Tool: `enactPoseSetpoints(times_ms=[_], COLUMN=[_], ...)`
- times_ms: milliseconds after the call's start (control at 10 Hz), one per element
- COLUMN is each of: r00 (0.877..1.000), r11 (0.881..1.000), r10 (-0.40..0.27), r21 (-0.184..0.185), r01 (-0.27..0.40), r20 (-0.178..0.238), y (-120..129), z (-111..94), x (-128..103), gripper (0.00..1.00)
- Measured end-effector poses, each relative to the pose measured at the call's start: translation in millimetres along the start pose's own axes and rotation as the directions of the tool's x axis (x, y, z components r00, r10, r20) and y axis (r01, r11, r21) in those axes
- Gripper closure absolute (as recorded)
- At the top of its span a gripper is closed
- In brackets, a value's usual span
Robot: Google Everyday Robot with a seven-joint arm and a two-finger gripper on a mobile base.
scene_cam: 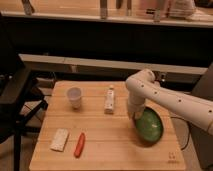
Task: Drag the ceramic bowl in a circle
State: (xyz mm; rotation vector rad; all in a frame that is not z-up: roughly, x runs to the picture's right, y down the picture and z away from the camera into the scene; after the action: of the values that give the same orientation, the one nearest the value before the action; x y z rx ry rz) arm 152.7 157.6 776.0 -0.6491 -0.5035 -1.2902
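Observation:
The ceramic bowl (150, 126) is a wide glossy green bowl with a dark rim, held by my gripper over the right side of the wooden table (105, 150). It looks tilted, its open face turned toward the camera. My gripper (135, 115) hangs from the white arm and sits at the bowl's upper left rim, touching it. The arm comes in from the right.
A small translucent whitish cup (74, 97) stands at the back left. A white packet (109, 100) lies near the back centre. A pale rectangular sponge (59, 139) and a red carrot-like stick (79, 144) lie at the front left. A dark chair (15, 100) stands left of the table.

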Motion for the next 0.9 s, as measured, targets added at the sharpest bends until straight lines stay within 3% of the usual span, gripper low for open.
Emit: enactPoseSetpoints(times_ms=[200,600,900], r00=[1.0,1.0,0.999], r11=[1.0,0.999,0.999], r10=[-0.027,-0.03,-0.04], r21=[0.0,-0.01,-0.009], r01=[0.027,0.03,0.04], r20=[-0.004,0.0,-0.001], y=[-17.5,8.8,4.8], z=[-0.2,2.5,4.3], x=[-4.3,-9.5,-17.3], gripper=[1.0,1.0,1.0])
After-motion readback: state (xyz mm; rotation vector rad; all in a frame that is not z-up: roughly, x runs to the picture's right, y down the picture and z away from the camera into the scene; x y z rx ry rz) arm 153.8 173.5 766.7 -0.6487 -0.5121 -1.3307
